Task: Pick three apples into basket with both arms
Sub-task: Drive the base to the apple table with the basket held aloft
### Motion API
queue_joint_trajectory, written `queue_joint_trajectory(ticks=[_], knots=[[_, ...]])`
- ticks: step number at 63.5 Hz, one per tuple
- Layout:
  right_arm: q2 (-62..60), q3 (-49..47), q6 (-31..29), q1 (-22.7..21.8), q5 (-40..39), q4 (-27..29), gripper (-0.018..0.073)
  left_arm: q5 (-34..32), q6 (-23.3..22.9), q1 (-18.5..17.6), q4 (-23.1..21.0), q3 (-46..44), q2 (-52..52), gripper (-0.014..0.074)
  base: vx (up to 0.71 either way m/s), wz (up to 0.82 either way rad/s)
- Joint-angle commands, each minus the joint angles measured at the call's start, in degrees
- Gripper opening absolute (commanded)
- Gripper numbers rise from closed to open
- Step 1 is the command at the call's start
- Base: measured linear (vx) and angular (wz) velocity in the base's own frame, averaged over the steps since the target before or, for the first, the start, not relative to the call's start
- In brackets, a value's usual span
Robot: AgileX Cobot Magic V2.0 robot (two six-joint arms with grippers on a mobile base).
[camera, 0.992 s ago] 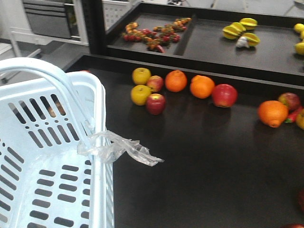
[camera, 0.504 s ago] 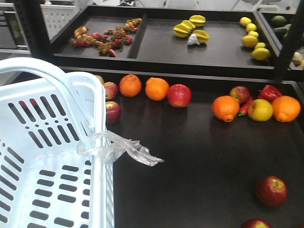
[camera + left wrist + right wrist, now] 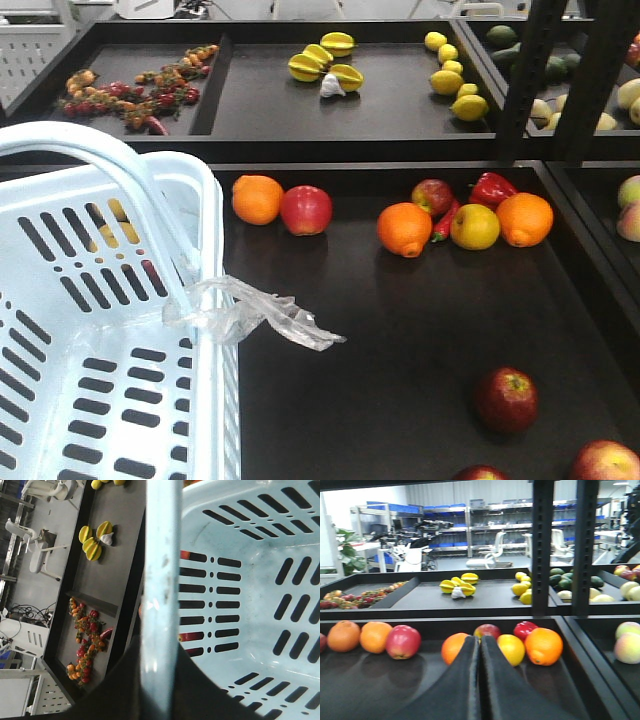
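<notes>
Gripping hoop handle of basket (image 3: 208, 215) at far left: left gripper (image 3: 159, 667), black fingers tight against both sides of pale bar. Crumpled plastic scrap (image 3: 255, 315) hangs over basket rim. Pink-red apple (image 3: 306, 210) just beside orange (image 3: 258, 199) at shelf back. Dark red apples (image 3: 506, 399) lie front right on black shelf (image 3: 400, 340), well apart from basket, two cut by frame edge. Right gripper (image 3: 479, 645): fingers pressed together, nothing between.
</notes>
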Motion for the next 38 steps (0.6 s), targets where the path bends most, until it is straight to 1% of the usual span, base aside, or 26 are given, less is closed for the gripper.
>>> queue_joint_trajectory(ticks=[1, 18, 38], knots=[[-0.6, 0.8, -0.1, -0.1, -4.2, -0.3, -0.0009, -4.8, -0.9, -0.1, 1.1, -1.5, 0.0, -0.0006, 0.05, -0.21], [-0.6, 0.8, -0.1, -0.1, -4.2, -0.3, -0.0009, -4.8, -0.9, -0.1, 1.1, -1.5, 0.0, -0.0006, 0.04, -0.15], [-0.6, 0.8, -0.1, -0.1, -4.2, -0.3, -0.0009, -4.8, -0.9, -0.1, 1.1, -1.5, 0.0, -0.0006, 0.0, 0.0]])
